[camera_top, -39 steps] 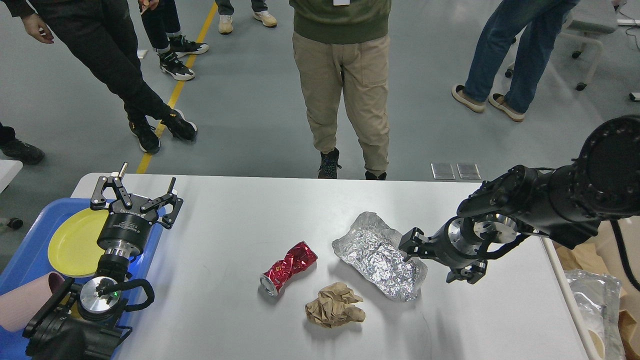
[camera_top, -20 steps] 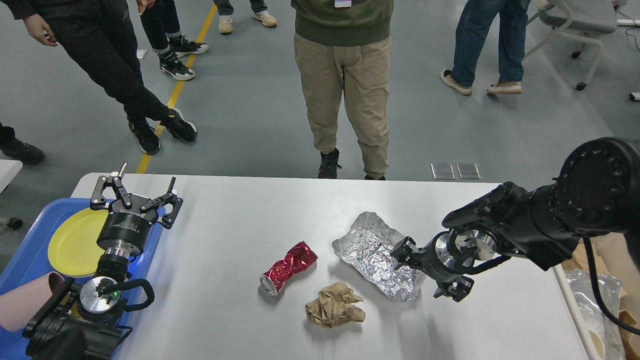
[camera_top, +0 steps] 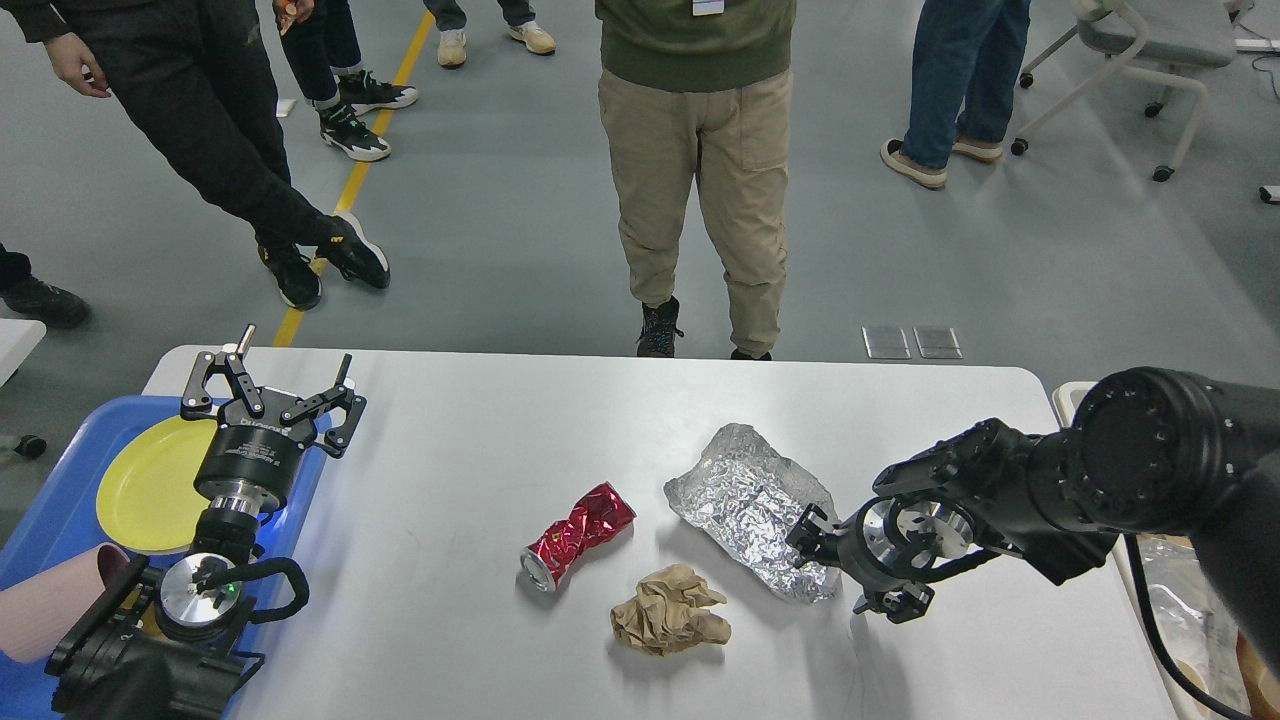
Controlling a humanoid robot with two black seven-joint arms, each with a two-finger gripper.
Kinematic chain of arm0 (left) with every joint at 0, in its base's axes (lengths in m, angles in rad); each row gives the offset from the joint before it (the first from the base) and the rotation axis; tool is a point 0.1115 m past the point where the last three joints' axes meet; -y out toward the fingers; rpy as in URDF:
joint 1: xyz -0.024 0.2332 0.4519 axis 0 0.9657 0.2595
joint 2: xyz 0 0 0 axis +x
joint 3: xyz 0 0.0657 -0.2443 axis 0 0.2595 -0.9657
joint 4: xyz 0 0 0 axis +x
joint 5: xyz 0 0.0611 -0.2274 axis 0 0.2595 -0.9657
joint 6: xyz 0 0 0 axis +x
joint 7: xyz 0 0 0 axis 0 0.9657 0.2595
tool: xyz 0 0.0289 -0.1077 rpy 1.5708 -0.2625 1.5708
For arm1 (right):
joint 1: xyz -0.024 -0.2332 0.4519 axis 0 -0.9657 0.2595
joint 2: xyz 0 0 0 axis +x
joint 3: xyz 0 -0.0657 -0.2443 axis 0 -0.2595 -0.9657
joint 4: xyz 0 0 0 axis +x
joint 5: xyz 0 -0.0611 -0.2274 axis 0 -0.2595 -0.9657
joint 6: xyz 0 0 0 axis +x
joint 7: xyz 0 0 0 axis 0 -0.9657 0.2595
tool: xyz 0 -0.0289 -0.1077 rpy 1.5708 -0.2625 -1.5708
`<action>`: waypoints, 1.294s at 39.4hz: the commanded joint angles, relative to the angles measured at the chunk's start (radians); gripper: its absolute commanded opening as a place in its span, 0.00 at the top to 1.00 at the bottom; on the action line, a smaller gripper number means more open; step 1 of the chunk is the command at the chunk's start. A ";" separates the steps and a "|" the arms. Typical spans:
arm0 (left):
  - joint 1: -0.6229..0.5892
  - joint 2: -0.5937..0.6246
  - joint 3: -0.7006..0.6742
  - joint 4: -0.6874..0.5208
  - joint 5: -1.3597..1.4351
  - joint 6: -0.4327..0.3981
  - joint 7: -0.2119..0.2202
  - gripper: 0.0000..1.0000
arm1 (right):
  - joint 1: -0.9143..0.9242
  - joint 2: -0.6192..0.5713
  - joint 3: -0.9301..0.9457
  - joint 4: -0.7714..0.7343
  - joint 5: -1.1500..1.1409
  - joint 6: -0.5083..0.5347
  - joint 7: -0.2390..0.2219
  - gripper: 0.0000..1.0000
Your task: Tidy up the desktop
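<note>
Fingers of right gripper (camera_top: 835,565) at foil (camera_top: 755,510) edge, spread unclear; left gripper (camera_top: 270,385) fingers apart above desktop (camera_top: 450,640).

A crushed red can (camera_top: 577,535), a crumpled brown paper ball (camera_top: 668,622) and a crinkled foil sheet (camera_top: 752,505) lie near each other. At the left, a yellow plate (camera_top: 148,484) sits in a blue tray (camera_top: 55,520). Several people's legs stand behind.

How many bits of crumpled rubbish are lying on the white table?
3: a crushed red can near the middle, a brown paper ball just in front of it, and a foil sheet to their right.
</note>
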 commanded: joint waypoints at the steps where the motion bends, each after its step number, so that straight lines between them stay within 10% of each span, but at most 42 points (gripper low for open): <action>1: 0.000 0.000 0.000 0.000 0.000 0.000 0.000 0.04 | -0.009 0.000 0.000 0.002 0.001 -0.002 0.000 0.52; 14: 0.000 0.000 0.000 0.000 0.000 0.000 0.000 0.04 | -0.021 0.002 0.015 0.008 0.001 -0.029 0.000 1.00; 39: 0.000 0.001 0.000 0.000 0.000 0.000 0.000 0.04 | 0.006 -0.004 0.058 0.038 0.001 -0.025 -0.075 1.00; 51: 0.000 0.000 0.000 0.000 0.000 0.000 0.000 0.04 | 0.300 -0.194 0.018 0.314 -0.014 -0.002 -0.074 1.00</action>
